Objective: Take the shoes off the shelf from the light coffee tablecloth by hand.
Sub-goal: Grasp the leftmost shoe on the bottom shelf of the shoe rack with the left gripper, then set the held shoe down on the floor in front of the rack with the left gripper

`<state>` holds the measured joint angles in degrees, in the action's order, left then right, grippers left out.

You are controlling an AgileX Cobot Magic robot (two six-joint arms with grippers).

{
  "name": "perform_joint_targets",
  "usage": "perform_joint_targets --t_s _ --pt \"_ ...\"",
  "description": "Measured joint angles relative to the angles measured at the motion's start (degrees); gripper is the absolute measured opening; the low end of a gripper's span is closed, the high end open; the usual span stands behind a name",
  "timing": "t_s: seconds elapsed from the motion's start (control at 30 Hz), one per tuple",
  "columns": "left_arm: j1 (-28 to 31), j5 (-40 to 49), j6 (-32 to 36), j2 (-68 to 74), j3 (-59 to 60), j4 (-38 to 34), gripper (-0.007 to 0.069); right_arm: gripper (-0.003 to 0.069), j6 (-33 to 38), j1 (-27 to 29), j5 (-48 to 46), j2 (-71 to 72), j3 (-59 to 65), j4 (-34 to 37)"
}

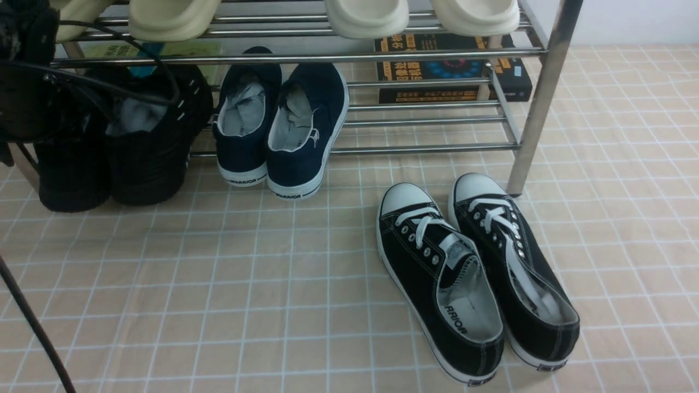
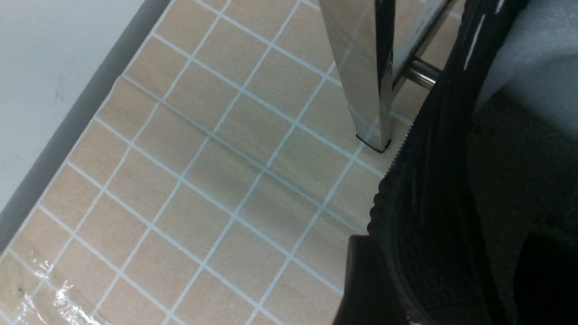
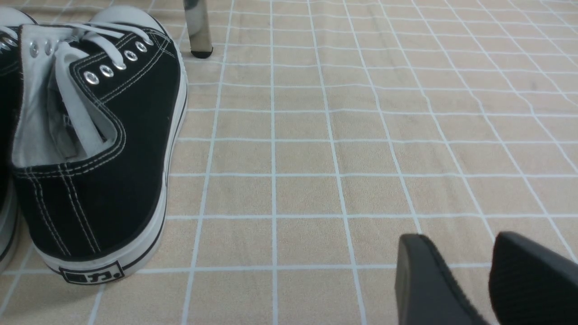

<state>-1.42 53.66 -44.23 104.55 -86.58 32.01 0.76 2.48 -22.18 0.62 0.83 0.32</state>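
Two all-black knit mesh sneakers (image 1: 144, 158) with white paper stuffing are sitting at the left end of the low silver metal-tube shelf (image 1: 538, 98) in the front view, toes tucked over its lower bars and heels leaning out onto the beige tablecloth with thin white grid lines (image 1: 218, 284). The robot's black left arm (image 1: 24, 82) is hanging right over them, hiding its fingers. Beside them a pair of navy white-soled slip-ons (image 1: 281, 131) is leaning the same way, while a pair of black canvas lace-ups with white toe caps (image 1: 475, 273) is lying flat on the cloth, off the shelf. In the left wrist view, the left gripper (image 2: 363, 289) is showing two dark fingers, one on each side of a sneaker's black wall near a shelf post; its jaws are spread. In the right wrist view, the right gripper (image 3: 456, 246) is hovering low over the cloth with its fingers apart and nothing between them, near one lace-up's heel.
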Motion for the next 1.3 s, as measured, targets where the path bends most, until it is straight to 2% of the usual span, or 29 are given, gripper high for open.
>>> perform_joint_targets --t_s 0.13,0.2,0.23,0.27,0.33,0.37,0.43,0.63,1.0,1.17,1.3 --pt "0.0 -0.4 -0.2 1.5 -0.1 0.3 0.0427 0.024 0.0 0.0 0.0 0.0 0.0 0.0" --pt "0.0 -0.4 -0.3 2.6 -0.1 0.3 0.0333 0.024 0.0 0.0 0.0 0.0 0.0 0.0" --pt "0.0 -0.4 -0.3 2.6 -0.1 0.3 0.0333 0.024 0.0 0.0 0.0 0.0 0.0 0.0" --pt "0.0 -0.4 -0.3 2.9 -0.1 0.2 0.0243 0.024 0.0 0.0 0.0 0.0 0.0 0.0" --pt "0.0 0.0 -0.3 3.0 -0.1 0.1 0.0114 0.024 0.0 0.0 0.0 0.0 0.0 0.0" --pt "0.0 0.4 -0.3 2.9 -0.1 0.1 0.0066 0.024 0.0 0.0 0.0 0.0 0.0 0.0" --pt "0.0 0.9 -0.3 2.5 -0.1 0.0 0.0025 0.024 0.0 0.0 0.0 0.0 0.0 0.0" --pt "0.0 4.5 2.0 -1.4 -0.1 -1.0 0.0017 0.024 0.0 0.0 0.0 0.0 0.0 0.0" --pt "0.0 17.0 12.7 -18.3 0.8 -9.7 0.0017 0.024 0.0 0.0 0.0 0.0 0.0 0.0" --pt "0.0 18.0 12.5 -26.5 4.8 -10.1 0.0017 0.024 0.0 0.0 0.0 0.0 0.0 0.0" --pt "0.0 18.0 9.4 -33.0 11.1 -10.3 0.0017 0.024 0.0 0.0 0.0 0.0 0.0 0.0"
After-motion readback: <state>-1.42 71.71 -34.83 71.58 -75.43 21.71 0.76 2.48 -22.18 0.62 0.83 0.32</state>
